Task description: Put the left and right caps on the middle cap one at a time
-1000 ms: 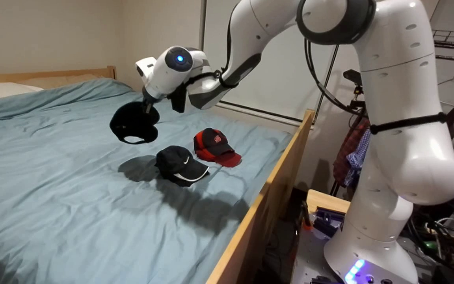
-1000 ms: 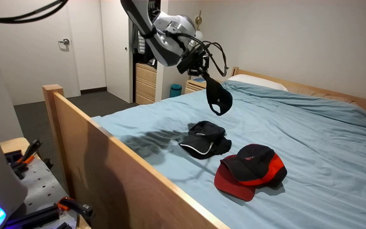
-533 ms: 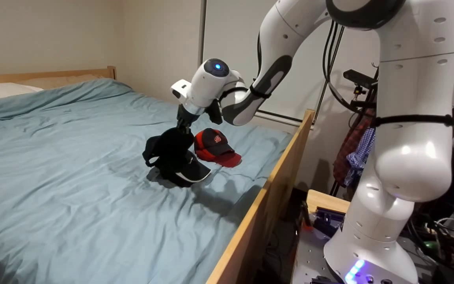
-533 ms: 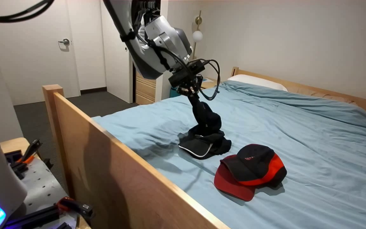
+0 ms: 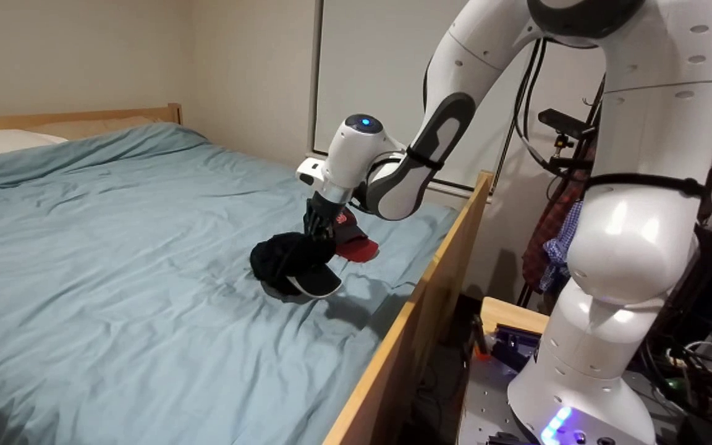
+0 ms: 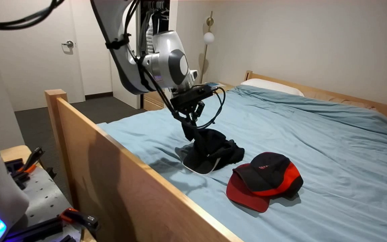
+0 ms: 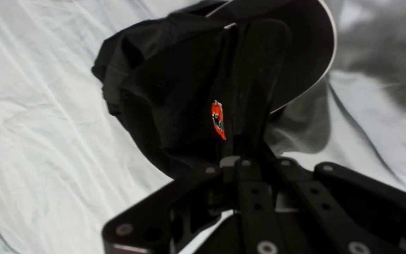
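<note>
My gripper (image 5: 319,233) is shut on the brim of the plain black cap (image 7: 189,102), which bears a small red badge in the wrist view. This held cap (image 5: 282,250) sits low over the middle cap, covering most of its crown. Of the middle cap (image 6: 198,163), mainly the black visor with its whitish edge shows; the visor (image 7: 305,60) also sticks out at the top of the wrist view. The two caps appear to touch. The red cap (image 6: 267,178) with its black front lies on the bed beside them; in an exterior view my gripper partly hides that red cap (image 5: 359,248).
Wrinkled blue bedding (image 5: 115,296) lies under the caps. A wooden footboard (image 6: 139,168) rises between the bed and the robot's base. Cables (image 6: 213,117) loop beside the gripper. A metal table (image 6: 49,198) with clamps stands at the base.
My gripper has come down and toward the footboard, bringing the black cap from the air onto the middle cap. The middle cap has shifted slightly toward the footboard. The red cap stays put.
</note>
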Tool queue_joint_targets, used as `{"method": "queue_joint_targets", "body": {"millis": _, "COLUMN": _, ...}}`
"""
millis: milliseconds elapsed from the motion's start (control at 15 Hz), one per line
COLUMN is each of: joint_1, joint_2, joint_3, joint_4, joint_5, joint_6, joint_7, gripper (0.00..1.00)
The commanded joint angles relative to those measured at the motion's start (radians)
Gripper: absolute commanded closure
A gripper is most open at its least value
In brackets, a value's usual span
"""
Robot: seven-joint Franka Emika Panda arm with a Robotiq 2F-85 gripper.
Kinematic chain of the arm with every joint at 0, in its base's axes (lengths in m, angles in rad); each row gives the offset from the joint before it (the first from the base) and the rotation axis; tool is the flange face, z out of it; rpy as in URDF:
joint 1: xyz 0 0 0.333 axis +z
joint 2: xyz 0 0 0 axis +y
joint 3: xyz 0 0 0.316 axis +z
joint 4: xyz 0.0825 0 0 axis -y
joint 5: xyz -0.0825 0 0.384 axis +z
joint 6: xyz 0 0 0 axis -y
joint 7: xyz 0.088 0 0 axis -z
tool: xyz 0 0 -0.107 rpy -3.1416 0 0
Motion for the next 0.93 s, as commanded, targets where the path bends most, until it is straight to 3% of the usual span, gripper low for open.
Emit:
{"method": "queue_joint_targets", "body": {"millis": 0, "joint_1": -0.208, "joint_2": 0.042, "joint_3": 0.218, "joint_4": -0.017, "joint_5": 0.209, "joint_6": -0.137, "joint_7": -0.269, "gripper": 0.99}}
{"method": "queue_joint_targets", "body": {"millis": 267, "joint_1": -0.380, "joint_2": 0.024, "joint_3": 0.366, "joint_4": 0.084, "joint_5": 0.520, "joint_6": -0.364, "joint_7": -0.563, "gripper": 0.99}}
{"method": "queue_joint_targets", "body": {"millis": 333, "joint_1": -0.405, "joint_2": 0.034, "joint_3": 0.387, "joint_4": 0.133, "joint_5": 0.587, "joint_6": -0.421, "joint_7": -0.617, "gripper": 0.69}}
{"method": "queue_joint_targets", "body": {"millis": 467, "joint_1": -0.434, "joint_2": 0.055, "joint_3": 0.409, "joint_4": 0.224, "joint_5": 0.679, "joint_6": -0.537, "joint_7": -0.710, "gripper": 0.62}}
{"method": "queue_joint_targets", "body": {"millis": 533, "joint_1": -0.288, "joint_2": 0.046, "joint_3": 0.262, "joint_4": 0.265, "joint_5": 0.784, "joint_6": -0.573, "joint_7": -0.782, "gripper": 0.57}}
{"method": "queue_joint_targets", "body": {"millis": 867, "joint_1": -0.105, "joint_2": 0.070, "joint_3": 0.056, "joint_4": 0.419, "joint_5": 1.002, "joint_6": -0.742, "joint_7": -0.844, "gripper": 0.23}}
